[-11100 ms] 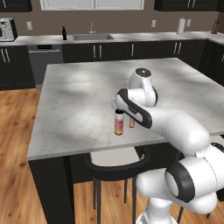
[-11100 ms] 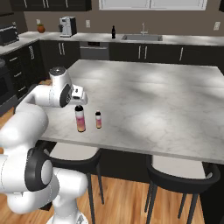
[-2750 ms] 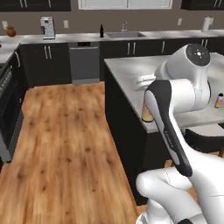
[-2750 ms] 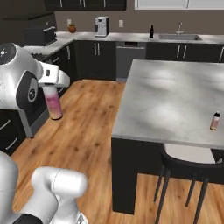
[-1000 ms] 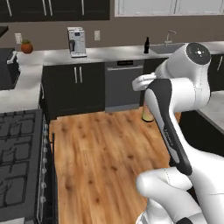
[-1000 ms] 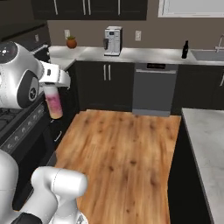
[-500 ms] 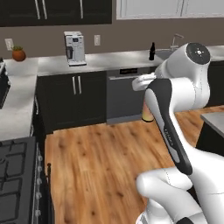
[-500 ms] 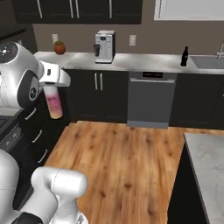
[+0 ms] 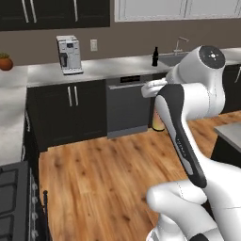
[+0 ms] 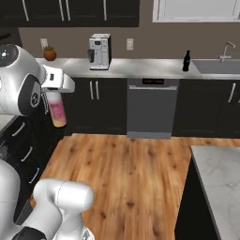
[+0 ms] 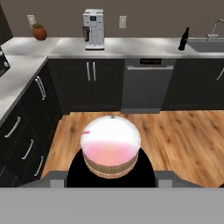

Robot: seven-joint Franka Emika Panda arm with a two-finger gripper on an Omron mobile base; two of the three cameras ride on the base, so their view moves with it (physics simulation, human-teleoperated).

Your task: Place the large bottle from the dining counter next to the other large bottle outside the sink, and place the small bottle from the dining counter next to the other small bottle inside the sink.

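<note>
The large bottle (image 10: pixel 58 110), pink fading to yellow, hangs upright from my gripper (image 10: pixel 52 96), which is shut on its upper part, high above the wooden floor. In the left base view just its yellow lower end (image 9: pixel 158 124) peeks from behind my arm. The hand view looks down its pink body (image 11: pixel 111 146). The other large bottle (image 10: pixel 186 61), all black, stands on the wall counter just left of the sink (image 10: pixel 216 66); it also shows as the black bottle (image 9: pixel 155 56) and the black bottle (image 11: pixel 184 39). The small bottles are out of view.
A white coffee machine (image 10: pixel 100 51) and a potted plant (image 10: pixel 49 54) stand on the wall counter, with a dishwasher (image 10: pixel 150 108) below. A corner of the dining counter (image 10: pixel 220 180) sits at the lower right. Open wooden floor (image 10: pixel 126 164) lies between.
The base has moved, so the whole scene shifted: the wall counter, dishwasher and sink stand more squarely ahead and the stove slid away. The large bottle stays in my gripper as before.
</note>
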